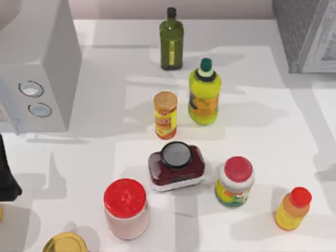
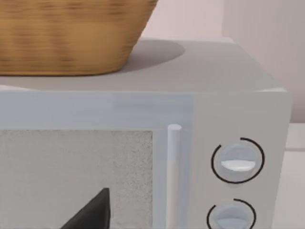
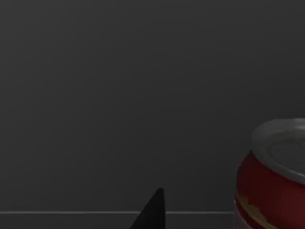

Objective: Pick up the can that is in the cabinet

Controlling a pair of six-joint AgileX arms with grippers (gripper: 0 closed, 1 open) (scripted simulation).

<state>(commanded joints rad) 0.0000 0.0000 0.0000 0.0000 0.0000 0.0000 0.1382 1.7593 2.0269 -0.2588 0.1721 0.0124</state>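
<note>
Inside the dark cabinet (image 1: 307,34) at far right — can (image 3: 274,176) upright beside a right finger (image 3: 151,212). Open room around it. Finger state: cannot tell. Left arm parked at left edge.

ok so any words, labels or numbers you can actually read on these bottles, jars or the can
No text can be read.
Canister: printed label, too blurred.
Yellow bottle: label, too blurred.
Red-lidded jar: label, too blurred.
Can: pale band on its red side, no letters legible.
Box dials: unmarked.

Overhead table (image 1: 294,121) view, two close wrist views
</note>
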